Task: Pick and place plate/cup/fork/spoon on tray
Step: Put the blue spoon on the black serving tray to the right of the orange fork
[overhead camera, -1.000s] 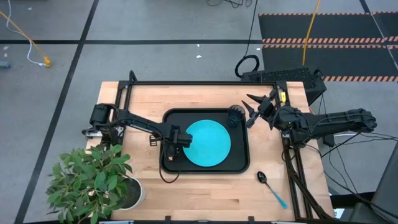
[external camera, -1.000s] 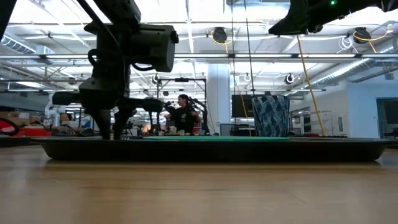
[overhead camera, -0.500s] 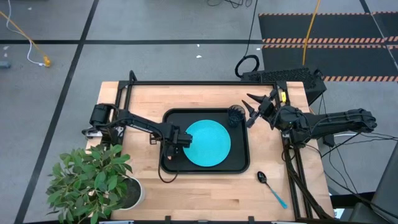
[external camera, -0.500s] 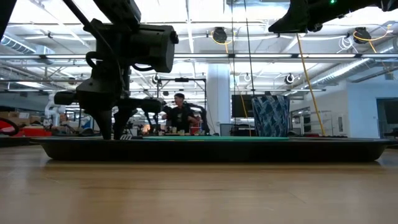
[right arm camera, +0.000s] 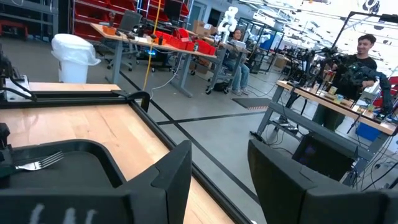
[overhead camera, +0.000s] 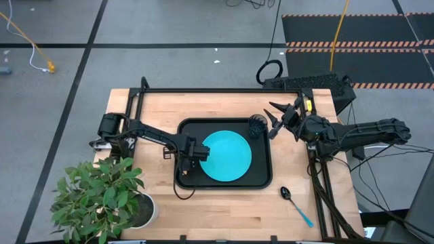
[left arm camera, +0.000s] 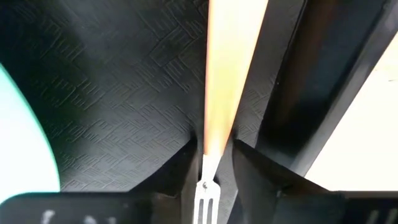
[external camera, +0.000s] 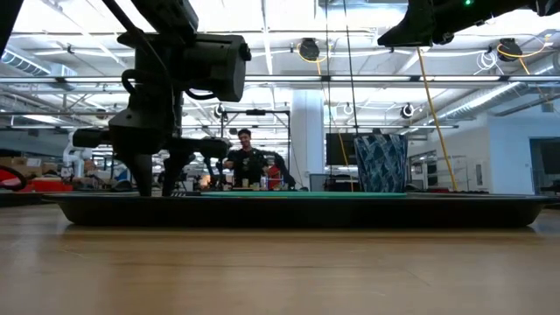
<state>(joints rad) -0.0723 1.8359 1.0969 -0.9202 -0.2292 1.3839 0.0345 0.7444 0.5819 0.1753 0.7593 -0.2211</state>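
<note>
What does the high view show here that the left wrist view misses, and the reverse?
Only the high view: the spoon lying on the table off the tray, the cup in a tray corner, and the right tool beside it. Only the left wrist view: the fork lying between the left tool's fingers. Both: the plate on the tray.
</note>
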